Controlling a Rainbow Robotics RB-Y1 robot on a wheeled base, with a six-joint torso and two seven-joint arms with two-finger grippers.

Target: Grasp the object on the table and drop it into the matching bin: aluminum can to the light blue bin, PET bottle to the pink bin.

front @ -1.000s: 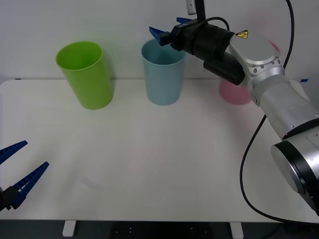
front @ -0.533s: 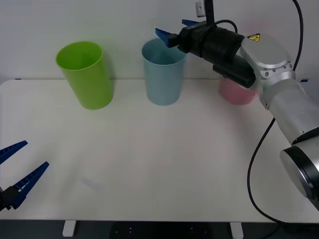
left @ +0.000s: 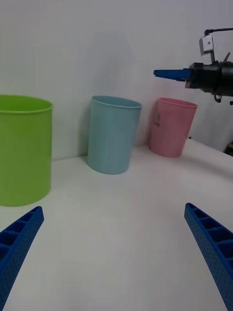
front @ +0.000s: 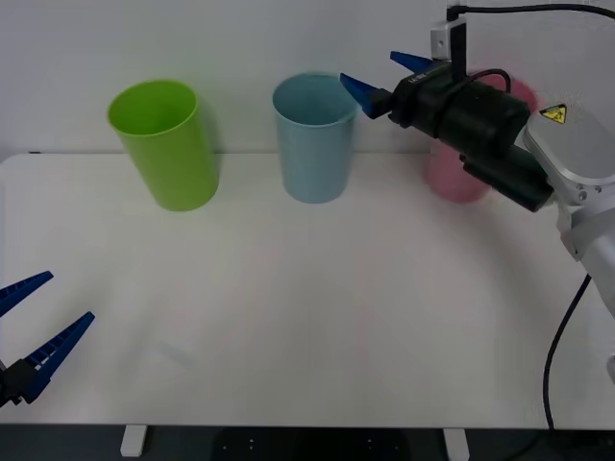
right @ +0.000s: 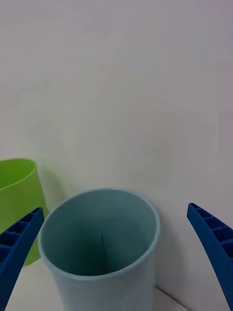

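The light blue bin [front: 313, 144] stands at the back middle of the white table [front: 307, 317]. My right gripper [front: 369, 67] hangs open and empty just right of its rim, above rim height. The right wrist view looks down into the light blue bin [right: 107, 286] past the spread fingers. The pink bin [front: 452, 178] stands behind the right arm, partly covered by it. The aluminum can is out of view. My left gripper [front: 29, 327] rests open near the table's front left edge. From the left wrist view, the light blue bin [left: 112, 136], pink bin [left: 172, 127] and right gripper [left: 170, 73] are visible.
A lime green bin [front: 168, 144] stands at the back left, level with the other two bins. A white wall runs close behind all the bins. The right arm's cable [front: 567, 336] hangs over the table's right edge.
The right arm has pulled back to the right, carrying its open gripper from over the light blue bin's rim to just beside it. The left arm has not moved.
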